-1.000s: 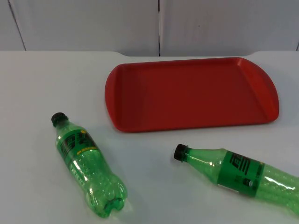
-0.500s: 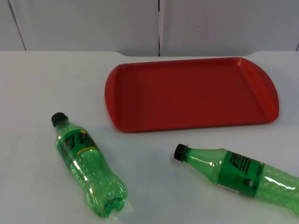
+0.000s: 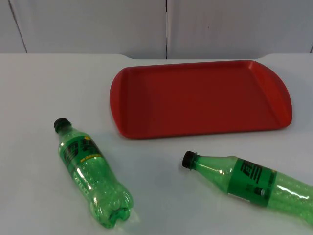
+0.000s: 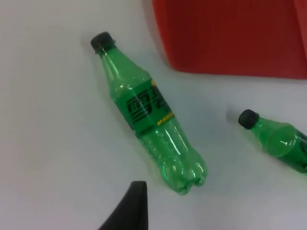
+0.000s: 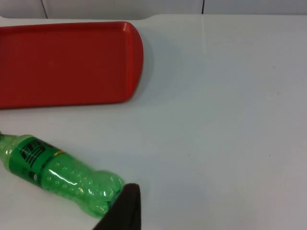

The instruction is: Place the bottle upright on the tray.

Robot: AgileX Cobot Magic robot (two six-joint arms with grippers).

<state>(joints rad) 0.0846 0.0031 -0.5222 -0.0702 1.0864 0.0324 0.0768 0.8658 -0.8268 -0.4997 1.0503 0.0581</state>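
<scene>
Two green bottles lie on their sides on the white table (image 3: 29, 88): left bottle (image 3: 91, 175) and right bottle (image 3: 249, 186), caps pointing far-left. Beyond them sits the red tray (image 3: 127, 128). Nothing has moved since the earlier frames. Both arms wait; their jaws' state cannot be told. A round bottle may roll away when gripped.

white table top (image 3: 39, 88) — matte, evenly lit | grey partition wall (image 3: 98, 24) behind — vertical seams, probably panel joints

Lab-like test bench, bare white table top (image 3: 161, 196), plain grey partition wall (image 3: 98, 24) behind it
</scene>
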